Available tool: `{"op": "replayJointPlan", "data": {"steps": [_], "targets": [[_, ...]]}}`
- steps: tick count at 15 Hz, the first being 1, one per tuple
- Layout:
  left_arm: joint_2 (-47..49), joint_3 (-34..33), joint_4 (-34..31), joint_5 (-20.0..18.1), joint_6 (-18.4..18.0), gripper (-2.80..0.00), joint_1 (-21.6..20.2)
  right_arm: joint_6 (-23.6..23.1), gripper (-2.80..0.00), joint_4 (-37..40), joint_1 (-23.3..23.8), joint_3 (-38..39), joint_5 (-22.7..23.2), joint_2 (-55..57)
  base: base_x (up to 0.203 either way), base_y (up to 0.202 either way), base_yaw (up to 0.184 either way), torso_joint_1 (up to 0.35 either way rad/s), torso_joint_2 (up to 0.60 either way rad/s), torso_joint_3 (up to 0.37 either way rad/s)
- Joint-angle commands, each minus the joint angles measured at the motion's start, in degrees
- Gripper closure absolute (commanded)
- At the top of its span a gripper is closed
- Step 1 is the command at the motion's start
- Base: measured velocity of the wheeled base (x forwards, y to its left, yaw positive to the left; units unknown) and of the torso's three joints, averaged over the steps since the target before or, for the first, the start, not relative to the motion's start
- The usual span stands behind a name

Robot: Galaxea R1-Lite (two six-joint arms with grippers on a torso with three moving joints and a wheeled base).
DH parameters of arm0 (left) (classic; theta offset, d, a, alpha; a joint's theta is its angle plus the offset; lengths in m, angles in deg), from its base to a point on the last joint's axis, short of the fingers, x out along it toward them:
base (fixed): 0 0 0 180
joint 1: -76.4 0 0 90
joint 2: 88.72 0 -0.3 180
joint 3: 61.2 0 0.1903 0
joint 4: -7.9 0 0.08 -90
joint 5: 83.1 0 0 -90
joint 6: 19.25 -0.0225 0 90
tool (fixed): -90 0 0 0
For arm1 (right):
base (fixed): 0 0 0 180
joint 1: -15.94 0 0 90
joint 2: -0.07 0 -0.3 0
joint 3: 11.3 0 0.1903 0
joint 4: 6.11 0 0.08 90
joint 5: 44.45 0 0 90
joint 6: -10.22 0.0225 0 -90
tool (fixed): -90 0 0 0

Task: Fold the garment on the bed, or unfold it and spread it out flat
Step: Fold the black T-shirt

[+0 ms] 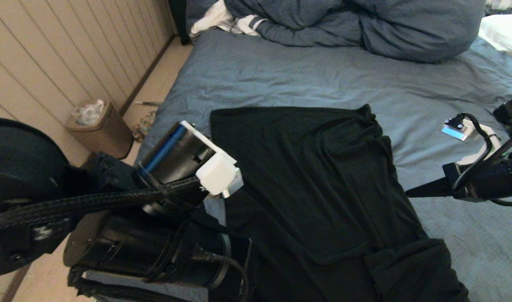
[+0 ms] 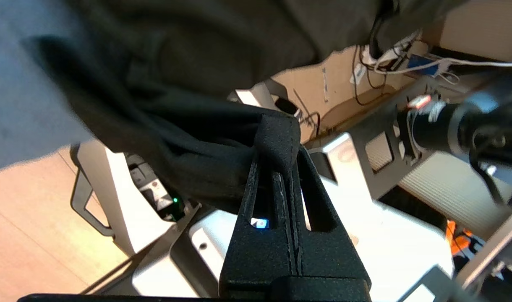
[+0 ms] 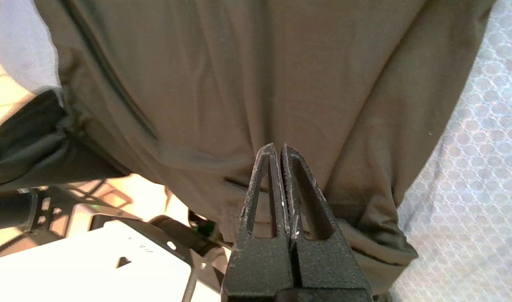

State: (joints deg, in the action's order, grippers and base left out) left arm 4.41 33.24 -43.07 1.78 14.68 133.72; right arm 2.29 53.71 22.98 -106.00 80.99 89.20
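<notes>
black t-shirt lies spread over the wrinkled blue-grey bed, filling the centre and lower right of the head frame. the left gripper, at lower left, is pinched onto a fold of it. the right gripper, at right edge, has its jaws pressed together empty, tips beside the shirt.

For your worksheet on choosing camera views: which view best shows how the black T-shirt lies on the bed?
The head view: the T-shirt lies spread across the bed. The left wrist view shows only a bunched edge in the left hand; the right wrist view, close-up folds.
</notes>
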Motion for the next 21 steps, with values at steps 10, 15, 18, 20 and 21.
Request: {"op": "replayJointPlan", "data": {"steps": [10, 15, 18, 20, 21], "targets": [[18.6, 19.2, -8.0, 1.8, 0.3, 0.00, 6.8, -0.6, 0.00, 0.1, 3.0, 0.1, 4.9, 2.2, 0.000, 0.000, 0.000, 0.000, 0.00, 0.000], [22.5, 22.0, -8.2, 7.2, 0.3, 0.00, 6.7, -2.6, 0.00, 0.0, 5.3, 1.4, 6.7, 2.5, 0.000, 0.000, 0.000, 0.000, 0.00, 0.000], [22.0, 22.6, -8.7, 7.2, 0.3, 0.00, 6.7, -2.8, 0.00, -0.1, 5.7, 1.7, 7.5, 3.4, 0.000, 0.000, 0.000, 0.000, 0.00, 0.000], [22.1, 24.0, -9.3, 7.7, 0.2, 0.00, 6.7, -4.0, 0.00, -1.1, 6.3, 2.3, 7.6, 3.9, 0.000, 0.000, 0.000, 0.000, 0.00, 0.000], [22.6, 25.1, -10.1, 8.4, 0.2, 0.00, 6.7, -4.2, 0.00, -1.9, 6.4, 2.6, 7.7, 4.0, 0.000, 0.000, 0.000, 0.000, 0.00, 0.000]]}}
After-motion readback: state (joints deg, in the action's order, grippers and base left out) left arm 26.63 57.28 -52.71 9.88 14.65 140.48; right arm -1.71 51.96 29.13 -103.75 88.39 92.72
